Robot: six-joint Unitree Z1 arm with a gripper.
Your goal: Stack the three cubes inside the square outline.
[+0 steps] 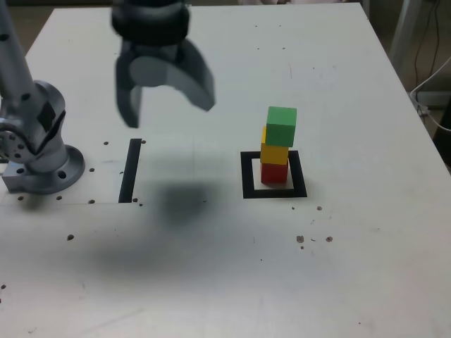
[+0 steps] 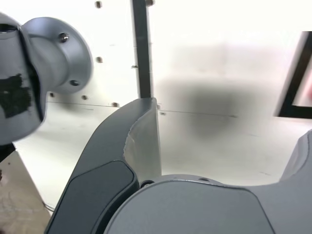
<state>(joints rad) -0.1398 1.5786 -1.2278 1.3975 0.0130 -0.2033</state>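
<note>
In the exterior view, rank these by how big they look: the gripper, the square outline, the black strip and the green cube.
1. gripper, largest, though it hangs nearer the camera, which inflates it
2. square outline
3. green cube
4. black strip, long but thin

Unitree Z1 arm, exterior and wrist views. Base (image 1: 42, 165): a round, silver-grey metal flange with small dark screw holes around its rim, carrying a rounded silver-grey joint housing with a black inset patch. Lower link (image 1: 15, 53): a smooth, pale grey tube. Gripper (image 1: 163, 98): a black, rounded upper body from which two broad, curved, dark grey jaws descend, each tapering to a blunt tip; a lighter grey rounded part sits between their roots. In the wrist view one jaw's inner face appears paler and slightly chipped along its edge, though blur leaves this uncertain.
</note>
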